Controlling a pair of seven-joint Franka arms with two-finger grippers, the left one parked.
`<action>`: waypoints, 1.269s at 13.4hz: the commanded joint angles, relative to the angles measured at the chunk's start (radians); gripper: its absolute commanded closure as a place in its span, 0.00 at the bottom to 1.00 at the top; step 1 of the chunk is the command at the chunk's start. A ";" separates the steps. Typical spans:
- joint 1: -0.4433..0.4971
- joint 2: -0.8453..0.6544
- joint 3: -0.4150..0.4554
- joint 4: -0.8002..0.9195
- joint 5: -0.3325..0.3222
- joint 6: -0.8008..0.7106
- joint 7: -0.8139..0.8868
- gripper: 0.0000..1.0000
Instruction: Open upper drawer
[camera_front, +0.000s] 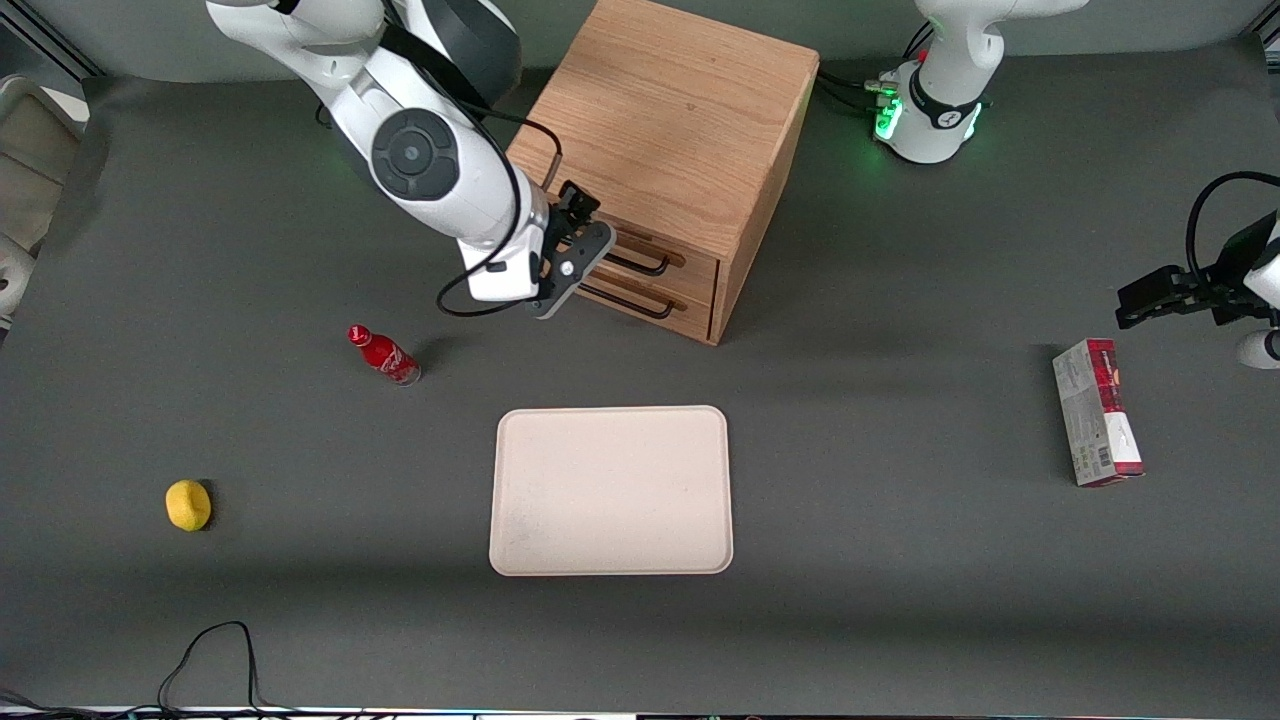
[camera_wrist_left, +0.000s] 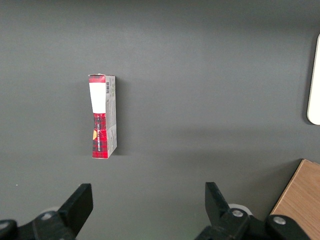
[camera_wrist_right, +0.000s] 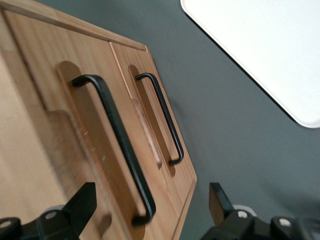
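The wooden cabinet (camera_front: 670, 120) stands at the back of the table, and both its drawers look shut. The upper drawer (camera_front: 695, 264) has a black wire handle (camera_front: 642, 264). The lower drawer (camera_front: 688, 306) sits just beneath it with its own handle (camera_front: 632, 301). My right gripper (camera_front: 595, 245) is open, right in front of the drawer fronts at the working arm's end of the upper handle. In the right wrist view the upper handle (camera_wrist_right: 116, 145) runs toward the gripper (camera_wrist_right: 150, 196), and its end lies between the open fingers without touching them. The lower handle (camera_wrist_right: 163, 118) is beside it.
A beige tray (camera_front: 610, 420) lies nearer the front camera than the cabinet and also shows in the right wrist view (camera_wrist_right: 260, 50). A red bottle (camera_front: 385, 355) and a yellow fruit (camera_front: 188, 504) lie toward the working arm's end. A red-and-white box (camera_front: 1095, 412) lies toward the parked arm's end.
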 joint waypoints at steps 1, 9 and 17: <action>-0.006 -0.012 0.003 -0.096 0.020 0.122 -0.039 0.00; -0.006 0.063 0.001 -0.121 -0.047 0.211 -0.082 0.00; -0.020 0.150 -0.048 0.042 -0.188 0.202 -0.078 0.00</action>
